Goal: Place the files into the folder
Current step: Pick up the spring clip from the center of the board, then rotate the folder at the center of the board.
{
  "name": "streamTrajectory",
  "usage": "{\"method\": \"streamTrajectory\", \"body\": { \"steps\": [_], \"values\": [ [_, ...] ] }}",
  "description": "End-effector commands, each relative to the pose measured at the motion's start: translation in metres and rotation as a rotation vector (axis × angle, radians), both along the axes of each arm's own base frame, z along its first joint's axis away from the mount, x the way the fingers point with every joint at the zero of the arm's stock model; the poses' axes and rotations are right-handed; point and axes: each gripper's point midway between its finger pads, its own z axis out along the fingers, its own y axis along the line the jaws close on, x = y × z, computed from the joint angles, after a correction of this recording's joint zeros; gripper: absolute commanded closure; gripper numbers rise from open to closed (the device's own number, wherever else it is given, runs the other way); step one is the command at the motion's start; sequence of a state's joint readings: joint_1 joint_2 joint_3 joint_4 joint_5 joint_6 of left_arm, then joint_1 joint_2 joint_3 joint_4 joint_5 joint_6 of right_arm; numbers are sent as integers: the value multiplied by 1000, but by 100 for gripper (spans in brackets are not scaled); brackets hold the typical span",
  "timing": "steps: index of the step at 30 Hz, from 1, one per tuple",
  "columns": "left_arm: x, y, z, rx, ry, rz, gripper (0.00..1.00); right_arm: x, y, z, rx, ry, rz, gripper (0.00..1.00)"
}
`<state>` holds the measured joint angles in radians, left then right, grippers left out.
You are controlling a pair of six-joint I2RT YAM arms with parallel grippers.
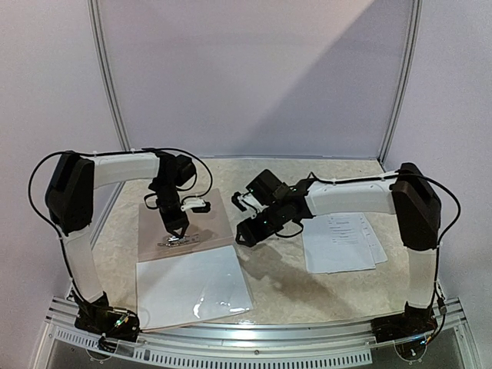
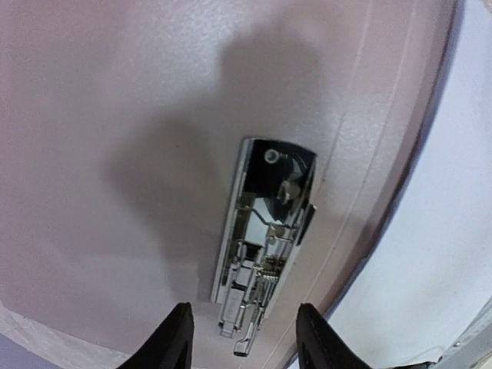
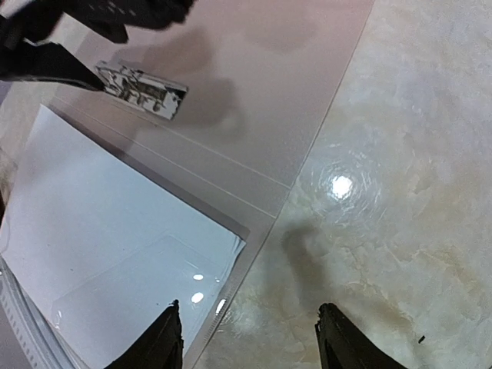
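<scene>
- Top view: the folder (image 1: pixel 209 214) lies open in front of the left arm, and the left tool (image 1: pixel 175 227) is down at its metal clip (image 1: pixel 178 240). The files (image 1: pixel 342 242) sit in a loose fan on the bench (image 1: pixel 284 284), well apart to the right. Nothing pins the folder, so a push on the clip could slide it.
- Top view again: the right tool (image 1: pixel 246 229) hangs beside the folder's right edge. Coming lower there could nudge or crease the card.
- Left wrist: the left tool (image 2: pixel 244 346) is spread, one finger on each side of the near end of the clip (image 2: pixel 265 246), and it grips nothing. The smooth metal could slip out of a pinch, and a sprung lever might snap shut.
- Right wrist: the right tool (image 3: pixel 247 338) is spread and empty above the folder (image 3: pixel 254 100) edge and bare bench (image 3: pixel 400 154). A white sheet (image 3: pixel 115 231) covers the folder's near half. It looks glossy, possibly a plastic pocket, though I cannot tell. Incoming files could catch on its edge or on the clip (image 3: pixel 142 91).
</scene>
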<state>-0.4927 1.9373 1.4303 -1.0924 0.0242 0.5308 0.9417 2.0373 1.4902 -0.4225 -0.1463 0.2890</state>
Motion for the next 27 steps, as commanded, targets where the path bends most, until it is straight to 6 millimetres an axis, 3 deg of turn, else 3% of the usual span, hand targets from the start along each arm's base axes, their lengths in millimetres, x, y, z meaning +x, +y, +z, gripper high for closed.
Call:
{"method": "streamTrajectory", "body": {
  "steps": [1, 9, 19, 27],
  "values": [
    [11, -2, -12, 48, -54, -8, 54, 7, -1, 27, 62, -45, -45, 40],
    [-1, 0, -32, 75, 31, -21, 64, 4, -6, 28, 62, -45, -55, 40],
    [-7, -3, -33, 79, 53, -48, 100, 2, -10, 24, 52, -34, -64, 40],
    [18, -26, -6, 52, -13, -135, 100, 5, -28, 31, 18, -56, -111, 39]
  ]
}}
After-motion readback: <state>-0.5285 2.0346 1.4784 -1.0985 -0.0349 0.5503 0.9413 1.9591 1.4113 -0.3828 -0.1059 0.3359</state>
